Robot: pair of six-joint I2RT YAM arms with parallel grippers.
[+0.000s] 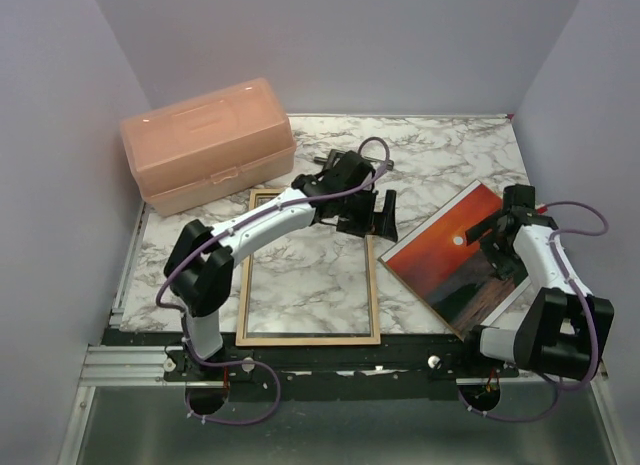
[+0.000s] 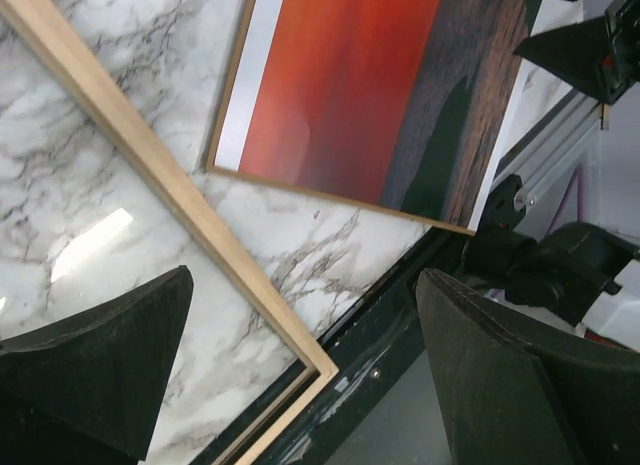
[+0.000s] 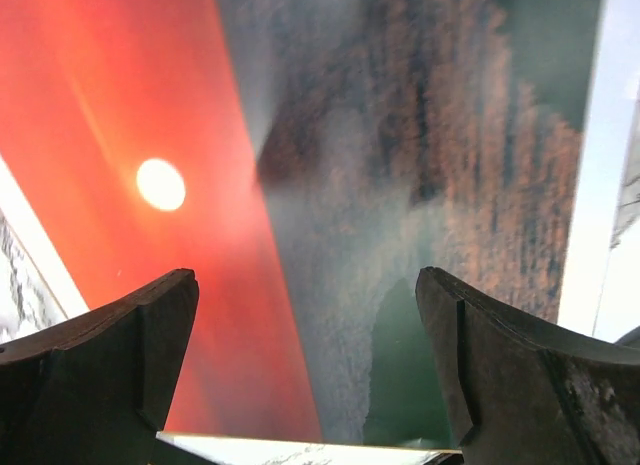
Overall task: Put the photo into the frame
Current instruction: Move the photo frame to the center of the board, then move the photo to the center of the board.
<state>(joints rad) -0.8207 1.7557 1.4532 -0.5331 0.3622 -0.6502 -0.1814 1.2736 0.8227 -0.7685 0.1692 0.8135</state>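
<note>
Photo (image 1: 450,253) beside tan wooden frame (image 1: 308,339)

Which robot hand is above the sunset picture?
The right gripper: it hangs open over the photo. The left gripper hangs open at the frame, near its far right corner, not over the photo.

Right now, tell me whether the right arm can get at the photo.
Probably yes. The right fingers stand open directly above the photo, which lies face up, and nothing shows between them and the print. The left arm is off to the side over the frame.
</note>
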